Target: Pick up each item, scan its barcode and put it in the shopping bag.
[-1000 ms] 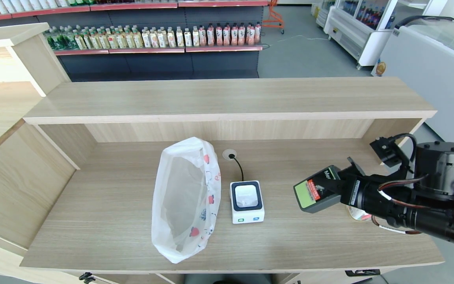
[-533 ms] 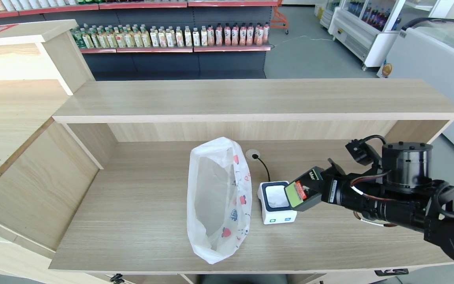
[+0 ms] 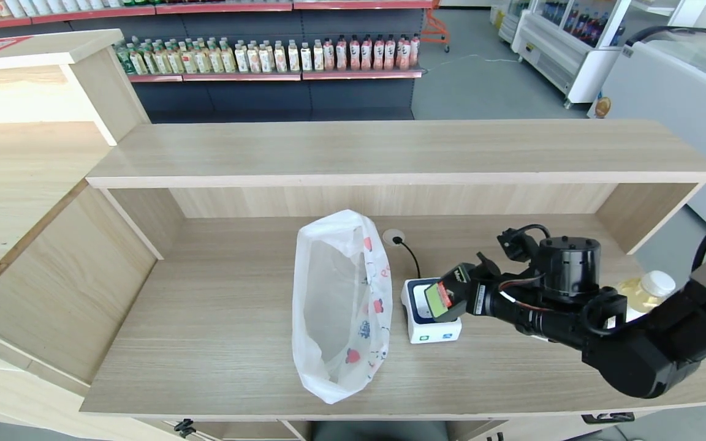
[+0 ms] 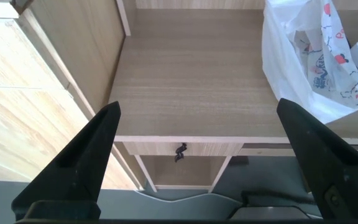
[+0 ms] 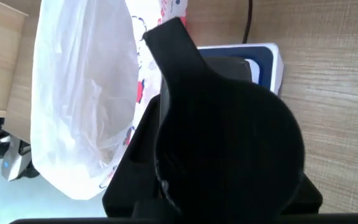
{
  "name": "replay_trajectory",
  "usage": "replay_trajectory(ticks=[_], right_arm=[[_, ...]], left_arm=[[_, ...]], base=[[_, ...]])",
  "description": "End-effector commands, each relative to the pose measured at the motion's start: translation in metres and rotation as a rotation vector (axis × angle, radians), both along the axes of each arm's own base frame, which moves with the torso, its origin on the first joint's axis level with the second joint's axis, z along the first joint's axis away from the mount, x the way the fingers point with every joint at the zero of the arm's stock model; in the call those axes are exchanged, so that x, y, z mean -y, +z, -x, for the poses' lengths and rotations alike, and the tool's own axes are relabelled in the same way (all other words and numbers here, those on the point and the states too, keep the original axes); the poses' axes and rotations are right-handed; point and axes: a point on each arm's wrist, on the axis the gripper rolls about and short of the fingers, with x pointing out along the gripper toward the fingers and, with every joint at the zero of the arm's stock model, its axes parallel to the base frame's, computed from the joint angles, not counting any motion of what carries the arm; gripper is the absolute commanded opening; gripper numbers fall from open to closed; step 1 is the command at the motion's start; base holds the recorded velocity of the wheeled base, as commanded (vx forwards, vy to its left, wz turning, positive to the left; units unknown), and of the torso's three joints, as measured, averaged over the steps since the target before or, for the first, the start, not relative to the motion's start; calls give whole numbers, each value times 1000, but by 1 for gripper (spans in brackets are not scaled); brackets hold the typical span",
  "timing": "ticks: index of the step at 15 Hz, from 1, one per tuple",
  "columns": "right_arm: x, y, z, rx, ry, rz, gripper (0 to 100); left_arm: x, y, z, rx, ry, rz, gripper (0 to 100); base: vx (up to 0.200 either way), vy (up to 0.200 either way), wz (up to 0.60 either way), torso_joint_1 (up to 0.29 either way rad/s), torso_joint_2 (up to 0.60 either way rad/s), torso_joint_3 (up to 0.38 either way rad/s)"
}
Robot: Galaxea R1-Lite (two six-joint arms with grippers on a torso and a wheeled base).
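A white plastic shopping bag (image 3: 337,306) with small printed figures lies on the counter, its mouth open upward. Just right of it sits a white barcode scanner (image 3: 429,327) with a dark window and a black cable. My right gripper (image 3: 462,288) is shut on a small dark box (image 3: 440,297) with a green end and a red label, held just over the scanner's window. In the right wrist view the box (image 5: 222,137) covers most of the scanner (image 5: 267,55), with the bag (image 5: 86,93) beside it. My left gripper (image 4: 197,107) is open, raised in front of the counter's edge.
A bottle (image 3: 644,293) of yellow liquid with a white cap stands at the counter's right end, behind my right arm. A raised wooden shelf (image 3: 402,150) runs along the back. Bare counter (image 3: 224,306) lies left of the bag. Store shelves and freezers stand beyond.
My right arm has carried the box leftward from the right side of the counter to just over the scanner. That brought the bottle into view.
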Motion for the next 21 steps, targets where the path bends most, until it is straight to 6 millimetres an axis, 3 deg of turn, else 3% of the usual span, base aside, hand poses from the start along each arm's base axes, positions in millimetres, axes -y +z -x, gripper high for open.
replay_trajectory(ticks=[1, 8, 21], right_arm=[[-10, -21, -18, -27, 11, 10, 0], [-38, -39, -23, -28, 74, 10, 0], [-28, -27, -26, 17, 46, -5, 0]], left_arm=[[0, 0, 0, 0, 0, 0, 100], [0, 0, 0, 0, 0, 0, 100], [0, 0, 0, 0, 0, 0, 100]], base=[[0, 0, 0, 0, 0, 0], [0, 0, 0, 0, 0, 0], [0, 0, 0, 0, 0, 0]])
